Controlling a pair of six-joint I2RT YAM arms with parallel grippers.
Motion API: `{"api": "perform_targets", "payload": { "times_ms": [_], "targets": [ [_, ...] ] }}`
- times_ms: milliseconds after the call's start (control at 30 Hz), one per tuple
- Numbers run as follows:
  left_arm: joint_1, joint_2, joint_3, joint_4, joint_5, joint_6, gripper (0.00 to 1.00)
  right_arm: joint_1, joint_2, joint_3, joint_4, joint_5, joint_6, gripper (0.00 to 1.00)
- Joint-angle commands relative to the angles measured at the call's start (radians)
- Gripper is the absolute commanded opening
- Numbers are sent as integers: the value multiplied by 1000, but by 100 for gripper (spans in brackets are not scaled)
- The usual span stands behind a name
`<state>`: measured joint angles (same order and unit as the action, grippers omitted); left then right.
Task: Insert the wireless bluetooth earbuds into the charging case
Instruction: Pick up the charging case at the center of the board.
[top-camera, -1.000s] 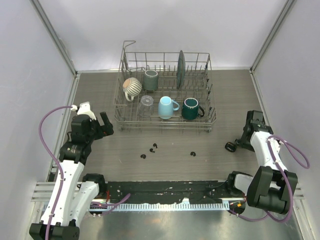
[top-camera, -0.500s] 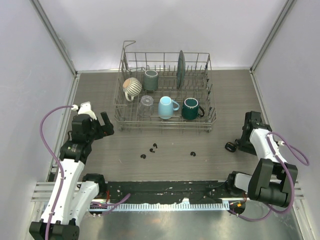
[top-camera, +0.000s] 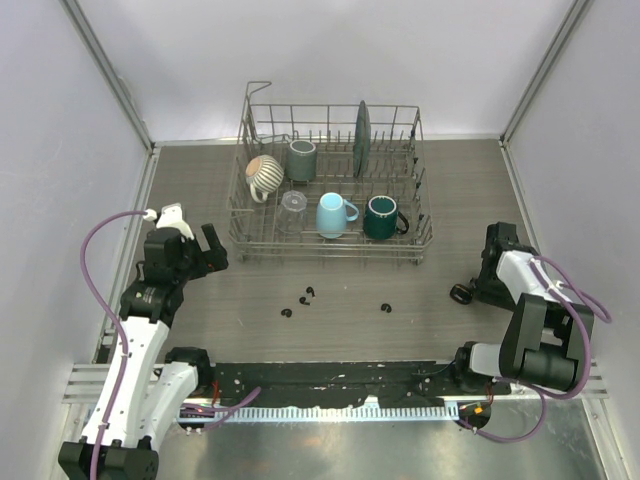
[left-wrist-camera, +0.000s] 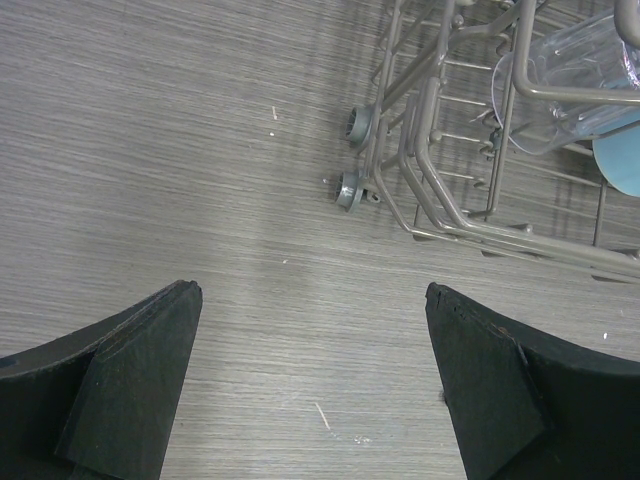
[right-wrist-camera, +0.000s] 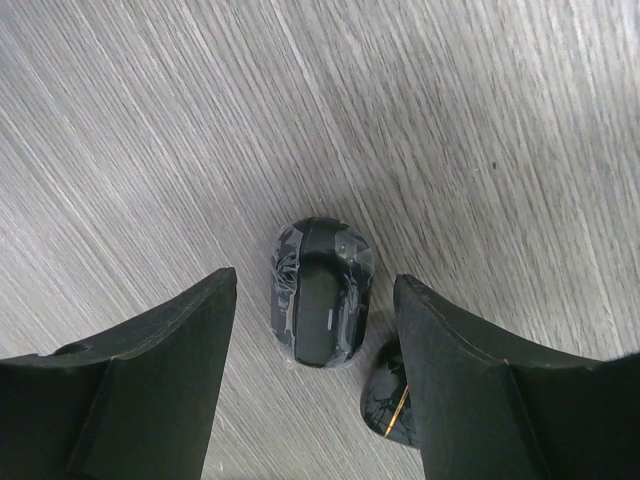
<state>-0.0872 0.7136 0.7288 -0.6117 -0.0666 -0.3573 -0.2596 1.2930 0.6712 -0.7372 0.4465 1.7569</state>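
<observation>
Four tiny black earbuds lie on the table in front of the rack: two close together (top-camera: 306, 296), one (top-camera: 287, 313) to their left, and one (top-camera: 386, 307) further right. The black oval charging case (top-camera: 459, 294) lies at the right. In the right wrist view the case (right-wrist-camera: 320, 290) lies closed between my open fingers. A second black piece with a gold line (right-wrist-camera: 385, 400) is half hidden under the right finger. My right gripper (top-camera: 478, 286) (right-wrist-camera: 315, 280) is open and low over the case. My left gripper (top-camera: 210, 252) (left-wrist-camera: 310, 300) is open and empty over bare table.
A wire dish rack (top-camera: 330, 105) stands at the back centre with a striped mug, a grey mug, a clear glass, a light blue mug, a dark green mug and a dark plate. Its corner (left-wrist-camera: 430, 180) shows in the left wrist view. Walls close in on both sides.
The right arm's elbow has swung slightly while its gripper stays at the case. The left arm has barely moved. The earbuds have not moved.
</observation>
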Motion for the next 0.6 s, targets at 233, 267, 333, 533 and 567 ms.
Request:
{"api": "perform_targets", "payload": {
  "times_ms": [233, 267, 333, 533, 567],
  "targets": [
    [-3, -6, 15, 18, 33, 21, 100, -13, 12, -21, 27, 61, 16, 53],
    [-3, -8, 15, 18, 39, 20, 100, -16, 17, -27, 27, 64, 13, 54],
    [-5, -14, 18, 20, 45, 12, 100, -24, 20, -32, 28, 64, 3, 55],
    [-3, -26, 38, 30, 63, -17, 100, -30, 26, -50, 51, 67, -19, 64],
    [-5, -26, 44, 30, 63, -20, 100, -30, 28, -51, 55, 67, -20, 63]
  ]
}}
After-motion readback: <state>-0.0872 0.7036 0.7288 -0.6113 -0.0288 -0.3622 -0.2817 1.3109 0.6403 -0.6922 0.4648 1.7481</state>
